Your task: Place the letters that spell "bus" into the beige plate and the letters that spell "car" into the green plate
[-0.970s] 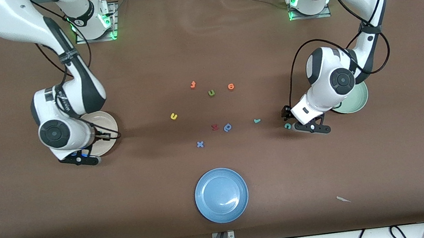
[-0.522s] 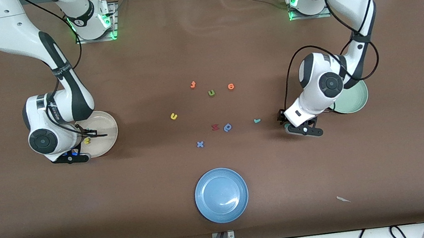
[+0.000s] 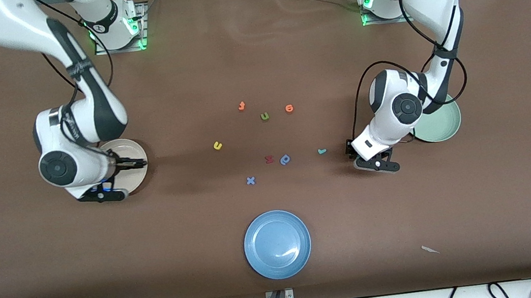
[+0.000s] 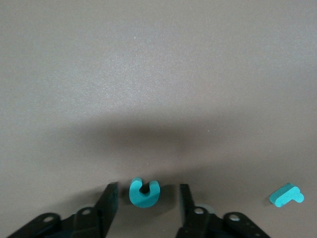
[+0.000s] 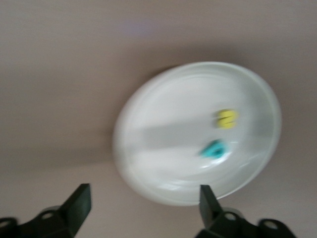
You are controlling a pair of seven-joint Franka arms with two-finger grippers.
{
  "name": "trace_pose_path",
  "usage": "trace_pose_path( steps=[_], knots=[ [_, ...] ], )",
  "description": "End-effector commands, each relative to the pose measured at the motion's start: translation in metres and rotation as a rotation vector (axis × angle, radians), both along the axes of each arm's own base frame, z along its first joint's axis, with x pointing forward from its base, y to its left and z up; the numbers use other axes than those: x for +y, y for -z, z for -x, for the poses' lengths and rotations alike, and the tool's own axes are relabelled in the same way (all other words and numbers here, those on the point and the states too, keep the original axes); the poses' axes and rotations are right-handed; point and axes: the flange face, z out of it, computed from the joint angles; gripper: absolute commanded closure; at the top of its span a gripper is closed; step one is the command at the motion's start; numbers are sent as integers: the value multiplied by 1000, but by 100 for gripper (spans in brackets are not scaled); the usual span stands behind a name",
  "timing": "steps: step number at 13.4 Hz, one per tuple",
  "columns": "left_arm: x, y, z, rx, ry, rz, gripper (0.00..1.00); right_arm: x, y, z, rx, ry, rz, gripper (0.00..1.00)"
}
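Observation:
My left gripper (image 4: pixel 147 201) is low on the table, open, its fingers (image 4: pixel 110 203) either side of the teal "c" (image 4: pixel 144 192) with a gap on each side. The teal "r" (image 4: pixel 287 195) lies close by on the table (image 3: pixel 322 151). The green plate (image 3: pixel 444 123) sits partly under the left arm. My right gripper (image 5: pixel 144 203) hangs open and empty over the rim of the beige plate (image 5: pixel 163 148) (image 3: pixel 134 148). In that plate lie a yellow letter (image 5: pixel 227 119) and a teal letter (image 5: pixel 214 149). A yellow "u" (image 3: pixel 217 145) rests mid-table.
Mid-table lie a green "u" (image 3: pixel 265 116), two orange letters (image 3: pixel 241 106) (image 3: pixel 289 109), a red letter (image 3: pixel 269 159), a blue "p" shape (image 3: pixel 285 159) and a blue "x" (image 3: pixel 250 180). A blue plate (image 3: pixel 277 244) sits nearer the front camera.
The right gripper opened and left the yellow letter in the beige plate. The left gripper moved toward the middle of the table until its fingers stood round the teal "c", and they have narrowed.

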Motion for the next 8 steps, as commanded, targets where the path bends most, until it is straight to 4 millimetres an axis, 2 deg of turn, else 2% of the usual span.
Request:
trace_pose_path(
  steps=[1,2,3,4,6,8],
  knots=[
    [-2,2,-3,-10,1,-22,100,69,-27,4,-38,54,-35,1],
    [-2,2,-3,-8,3,-24,100,96,-28,7,-66,48,-43,1],
    [-2,2,-3,-8,3,-24,100,121,-21,12,-88,35,-50,1],
    [-2,3,-2,-7,4,-25,100,148,-8,20,-105,32,-58,1],
    [1,-1,-5,-16,21,-39,100,187,21,32,-136,106,-54,1],
    [27,-27,-18,-51,65,-98,100,216,51,41,-166,179,-64,1]
  ],
)
